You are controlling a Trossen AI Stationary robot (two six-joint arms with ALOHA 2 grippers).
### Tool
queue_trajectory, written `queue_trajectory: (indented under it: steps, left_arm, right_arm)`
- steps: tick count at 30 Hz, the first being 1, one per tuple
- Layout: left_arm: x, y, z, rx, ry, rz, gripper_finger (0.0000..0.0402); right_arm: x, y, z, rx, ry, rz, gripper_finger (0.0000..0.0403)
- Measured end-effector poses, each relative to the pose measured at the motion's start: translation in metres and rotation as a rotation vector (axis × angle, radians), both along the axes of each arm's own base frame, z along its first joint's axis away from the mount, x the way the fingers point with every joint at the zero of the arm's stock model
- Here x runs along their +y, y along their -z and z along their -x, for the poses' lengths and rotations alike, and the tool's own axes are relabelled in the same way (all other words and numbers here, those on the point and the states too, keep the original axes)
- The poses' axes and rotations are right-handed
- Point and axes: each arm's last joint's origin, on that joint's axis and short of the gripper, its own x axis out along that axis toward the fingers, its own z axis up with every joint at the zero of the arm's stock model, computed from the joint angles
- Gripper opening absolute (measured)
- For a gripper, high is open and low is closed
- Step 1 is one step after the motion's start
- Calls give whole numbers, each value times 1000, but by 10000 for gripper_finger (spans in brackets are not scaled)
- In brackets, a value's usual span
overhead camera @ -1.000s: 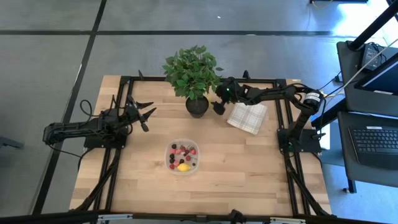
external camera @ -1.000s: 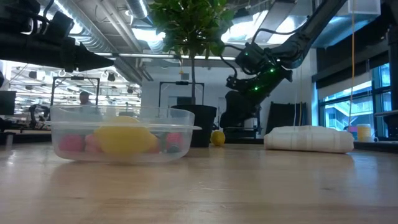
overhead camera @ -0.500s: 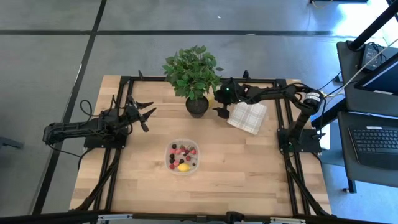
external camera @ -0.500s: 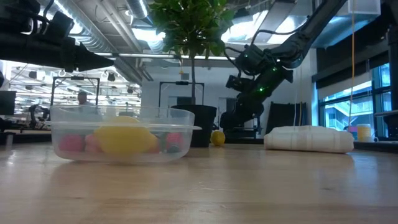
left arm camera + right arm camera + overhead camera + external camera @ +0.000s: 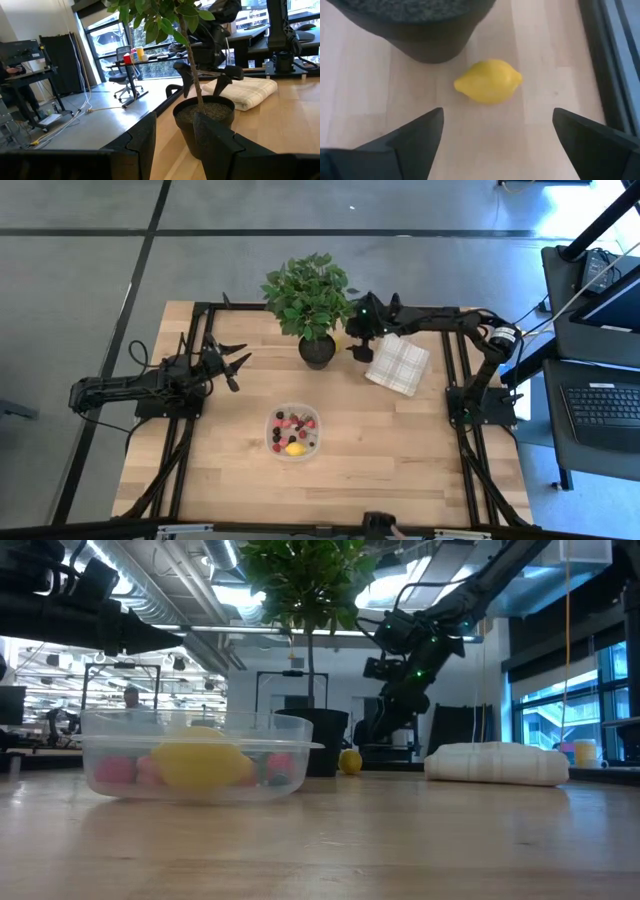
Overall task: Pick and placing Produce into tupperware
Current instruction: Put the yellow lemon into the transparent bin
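At about nine o'clock on the wooden table [image 5: 400, 440], the left gripper [image 5: 240, 360] waits above the table's left rail. Its two fingers [image 5: 145, 137] stand a narrow gap apart with nothing between them, pointing toward the plant pot [image 5: 317, 351].

Near the table's centre, slightly toward six o'clock, sits the tupperware [image 5: 294, 431], a clear shallow container resting flat on the wood. Inside it lies the produce [image 5: 292, 426]: red, dark and pink berries, with a yellow lemon-shaped piece [image 5: 294, 448] at the container's six o'clock edge. In the low view the same yellow piece [image 5: 200, 762] fills the front of the tub, with pink and red ones beside it.

At twelve o'clock stands the leafy green plant [image 5: 309, 293] in its dark pot, upright.

At the pot's two o'clock side, a loose lemon [image 5: 489, 81] lies on the bare wood, close to the pot but not touching it; in the low view the pot partly hides it [image 5: 349, 761] as it rests on the tabletop. The right gripper [image 5: 360, 345] hangs above it, reaching in from the three o'clock side of the table. It is released, its fingers [image 5: 412, 137] spread wide to either side of the lemon, clear of it and holding nothing.

Just toward three o'clock from that gripper lies a folded white checked cloth [image 5: 399, 366], flat on the table, partly under the right arm.
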Motion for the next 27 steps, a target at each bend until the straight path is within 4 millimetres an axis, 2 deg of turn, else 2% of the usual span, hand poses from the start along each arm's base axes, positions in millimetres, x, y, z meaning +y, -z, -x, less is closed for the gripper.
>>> queue_trajectory:
  steps: [9,20,23,27]
  left_arm:
    - [0,0,0,0,0,0,126]
    - [0,0,0,0,0,0,126]
    - [0,0,0,0,0,0,126]
    - [0,0,0,2,0,-4,126]
  right_arm:
    - [-11,-4,5,3,-87,33,372]
    - [-13,-7,4,-59,-147,30,372]
    - [-14,-4,2,-64,-125,12,372]
    - [-15,10,0,-32,-118,-19,372]
